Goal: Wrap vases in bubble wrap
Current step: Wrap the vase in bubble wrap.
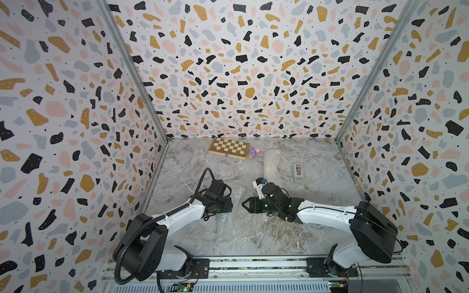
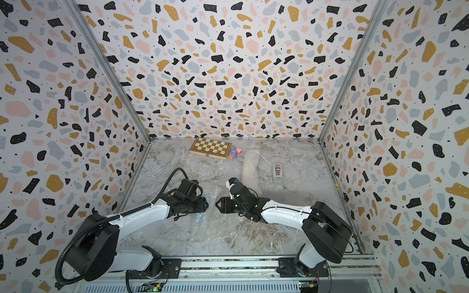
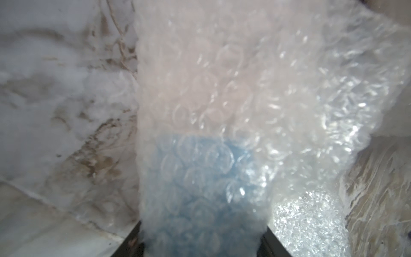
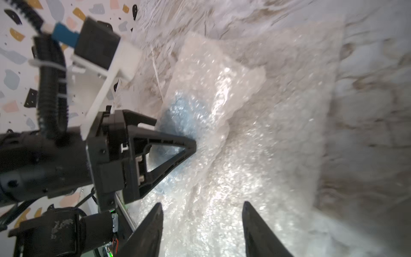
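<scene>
I read the left tool [image 3: 202,242] as clamped on the blue vase [image 3: 200,178], which sits inside bubble wrap [image 3: 222,77]. The right tool [image 4: 202,213] has its jaws apart, above the wrap.

No text, label, brand, number or sign can be read in any of the views.
</scene>
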`<state>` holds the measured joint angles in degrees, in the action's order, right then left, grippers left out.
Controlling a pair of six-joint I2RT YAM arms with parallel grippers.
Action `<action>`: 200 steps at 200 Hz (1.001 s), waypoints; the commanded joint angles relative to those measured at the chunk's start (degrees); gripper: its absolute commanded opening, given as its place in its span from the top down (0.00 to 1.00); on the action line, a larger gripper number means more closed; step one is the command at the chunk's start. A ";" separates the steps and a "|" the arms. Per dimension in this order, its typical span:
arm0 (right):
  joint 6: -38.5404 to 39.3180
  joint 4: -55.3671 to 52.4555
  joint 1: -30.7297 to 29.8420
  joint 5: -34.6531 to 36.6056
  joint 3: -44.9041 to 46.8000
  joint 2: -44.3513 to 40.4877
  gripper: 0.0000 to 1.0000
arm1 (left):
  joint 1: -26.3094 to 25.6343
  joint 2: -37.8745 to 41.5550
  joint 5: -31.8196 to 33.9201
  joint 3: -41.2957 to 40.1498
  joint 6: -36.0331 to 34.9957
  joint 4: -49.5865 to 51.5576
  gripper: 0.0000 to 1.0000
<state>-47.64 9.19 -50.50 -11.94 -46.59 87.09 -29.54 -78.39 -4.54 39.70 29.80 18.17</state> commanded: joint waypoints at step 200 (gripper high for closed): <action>-4.41 -1.04 6.82 -11.82 -31.94 36.78 0.74 | 2.44 -9.09 -1.54 8.01 -10.77 3.21 0.43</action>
<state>-54.24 10.44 -43.57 -25.93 -74.54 121.93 -28.27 -88.16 -3.14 48.47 18.17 24.45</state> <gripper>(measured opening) 0.263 0.568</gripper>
